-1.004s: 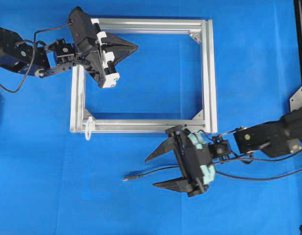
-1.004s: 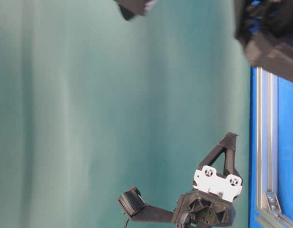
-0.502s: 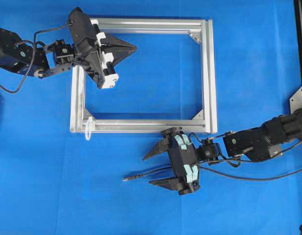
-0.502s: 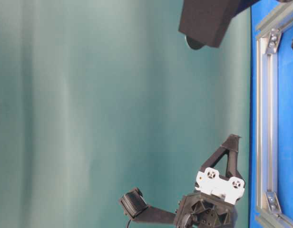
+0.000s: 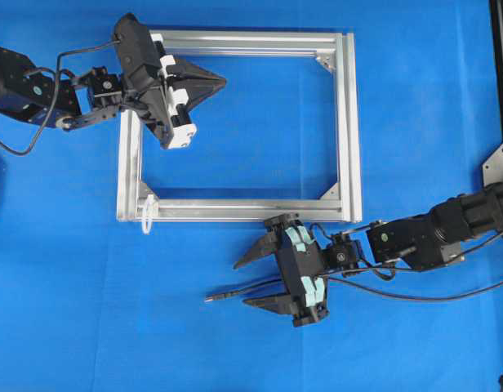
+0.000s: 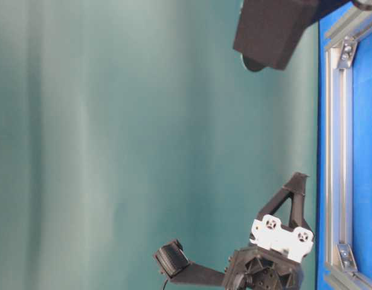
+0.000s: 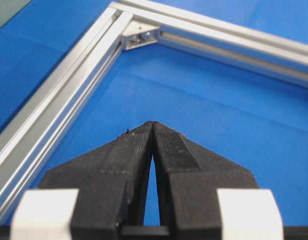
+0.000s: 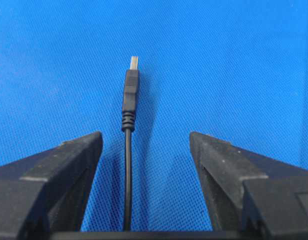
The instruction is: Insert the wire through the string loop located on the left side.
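The wire [image 5: 235,291] lies on the blue cloth below the silver frame [image 5: 235,211], its plug pointing left. The whitish string loop [image 5: 146,219] hangs at the frame's lower left corner. My right gripper [image 5: 241,283] is open and straddles the cable just behind the plug. In the right wrist view the plug [image 8: 130,97] lies ahead of the right gripper [image 8: 145,140], and the cable runs between the fingers, nearer the left one, touching neither. My left gripper [image 5: 223,80] is shut on nothing over the frame's upper left part. The left wrist view has its fingertips [image 7: 153,124] pressed together.
The frame's inner corner bracket [image 7: 141,36] lies ahead of the left gripper. The right arm's own black cables [image 5: 431,294] trail to the right over the cloth. A silver metal stand [image 5: 500,155] is at the right edge. Bare blue cloth surrounds the plug.
The right gripper has moved left and lower over the wire, and its open fingers now reach further along the cable toward the plug. The left gripper has barely shifted.
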